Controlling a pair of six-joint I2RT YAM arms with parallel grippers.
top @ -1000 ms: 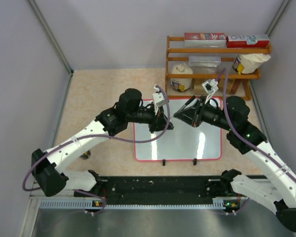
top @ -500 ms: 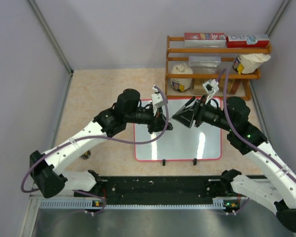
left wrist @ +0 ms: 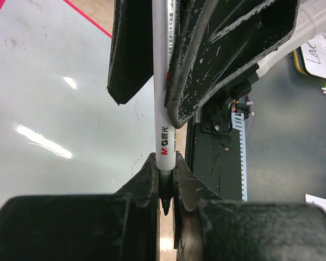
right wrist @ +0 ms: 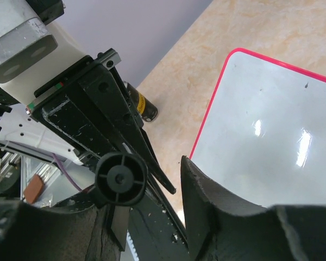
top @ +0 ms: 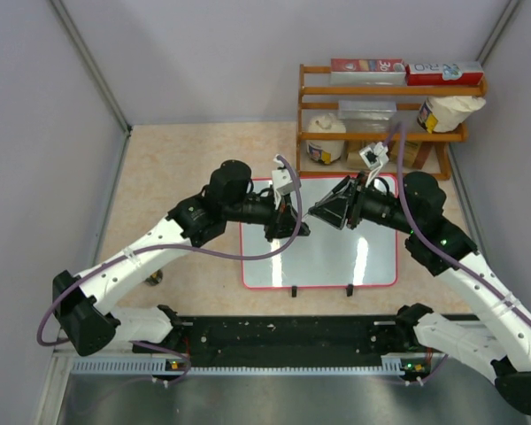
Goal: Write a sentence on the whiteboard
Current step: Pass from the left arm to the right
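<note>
Pen (left wrist: 162,109) in left jaws, right jaws apart, over whiteboard (top: 323,257)

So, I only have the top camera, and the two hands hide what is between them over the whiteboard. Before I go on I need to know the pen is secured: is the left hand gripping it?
Observer: Yes. The left wrist view shows the left hand clamped on the thin white pen, close to its dark tapered end.
Operator: And the other one?
Observer: The right hand is open. In the right wrist view it straddles the pen's round black end, with a clear gap on one side.
Operator: Any writing under the hands?
Observer: None that I see. The whiteboard corner in the right wrist view is bare but for tiny specks.
</note>
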